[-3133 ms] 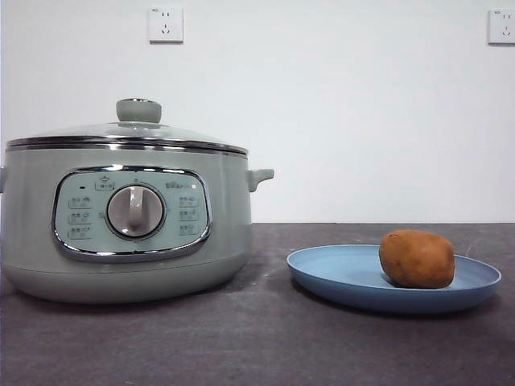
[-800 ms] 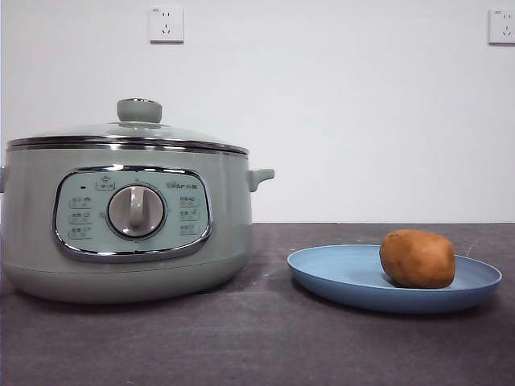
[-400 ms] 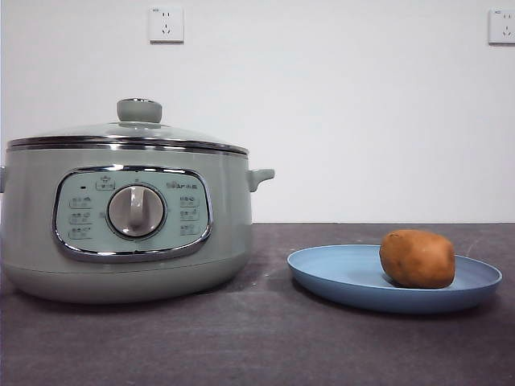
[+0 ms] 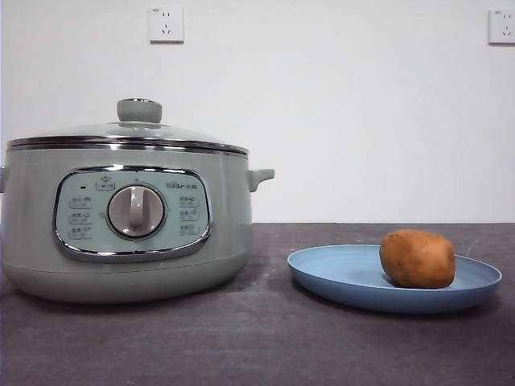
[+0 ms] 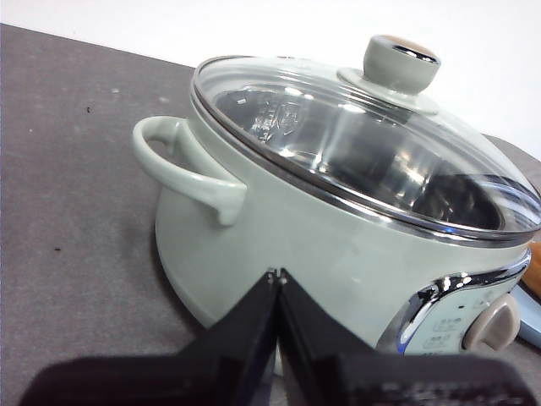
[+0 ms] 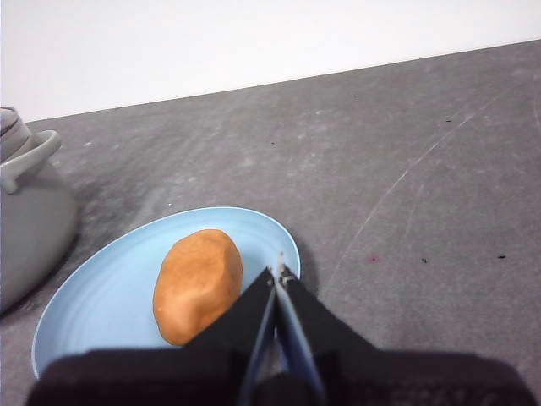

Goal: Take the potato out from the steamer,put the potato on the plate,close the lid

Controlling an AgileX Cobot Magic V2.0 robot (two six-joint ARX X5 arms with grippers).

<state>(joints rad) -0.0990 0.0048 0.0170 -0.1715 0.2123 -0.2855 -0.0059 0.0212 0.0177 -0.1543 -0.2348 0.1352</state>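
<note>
Item: large round sage-green electric steamer (image 4: pixel 125 217) with chrome rim, standing toward the tabletop's left edge. Domed glass lid (image 4: pixel 129 133), pale green knob, seated on it, shut.

Item: oval orange-brown potato (image 4: pixel 417 258), lying on the right half of the shallow light-blue plate (image 4: pixel 330 273), toward the tabletop's right edge, well apart from the pot.

Left gripper (image 5: pixel 276 279): jaws pressed together, empty, beside the steamer. Right gripper (image 6: pixel 278 275): jaws pressed together, empty, above the plate's rim.

Progress: every step appears done; nothing evidently left.

Markings: panel lettering too small to read.
</note>
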